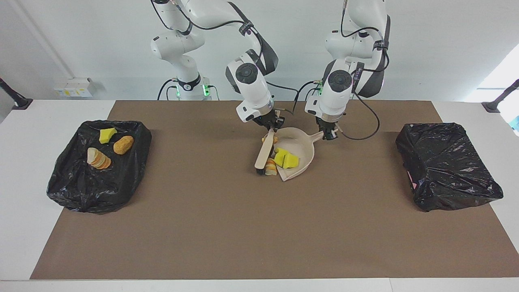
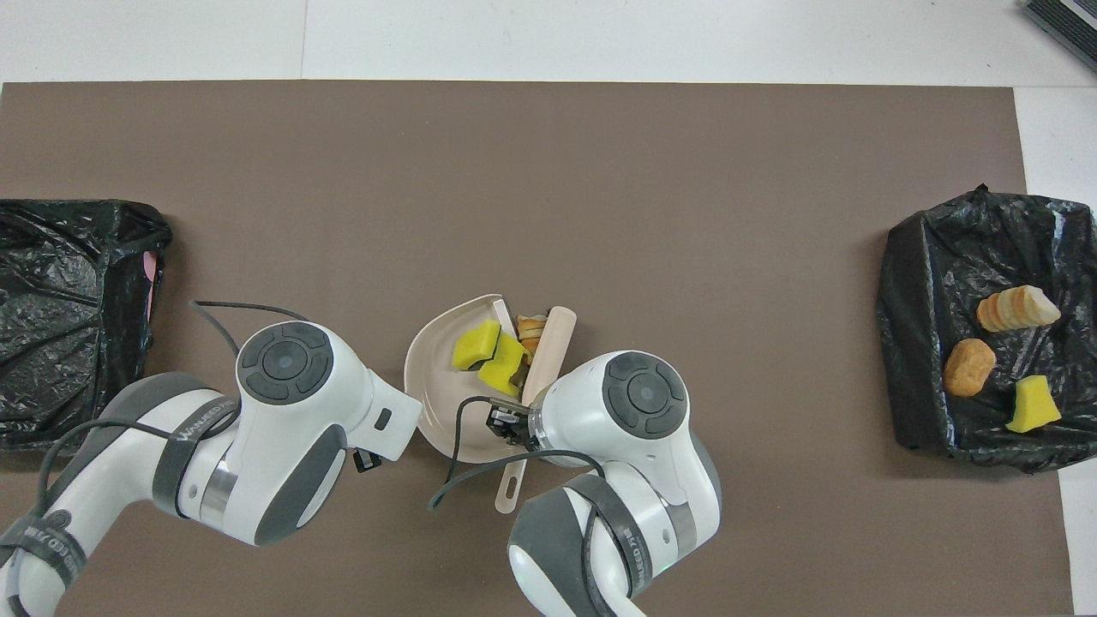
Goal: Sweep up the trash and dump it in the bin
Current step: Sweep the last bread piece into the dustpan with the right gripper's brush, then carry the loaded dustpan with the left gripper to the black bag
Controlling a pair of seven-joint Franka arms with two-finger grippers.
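Observation:
My right gripper (image 1: 272,126) is shut on the beige handle of the black-bristled brush (image 1: 263,153), which leans against the open lip of the beige dustpan (image 1: 302,144). My left gripper (image 1: 328,135) is shut on the dustpan's handle and holds the pan flat on the brown mat. Two yellow sponge chunks (image 1: 286,159) lie in the pan. An orange-brown bread scrap (image 1: 271,166) sits at the lip, pressed by the bristles. Another small scrap (image 1: 275,140) shows beside the brush handle. From overhead the brush (image 2: 548,338) and bread scrap (image 2: 531,327) touch the dustpan (image 2: 433,386); the right wrist covers part of it.
A black-bag-lined bin (image 1: 77,182) at the right arm's end holds a yellow chunk (image 1: 107,135), a bread lump (image 1: 123,144) and a sliced bread piece (image 1: 98,158). A second black-lined bin (image 1: 446,166) stands at the left arm's end.

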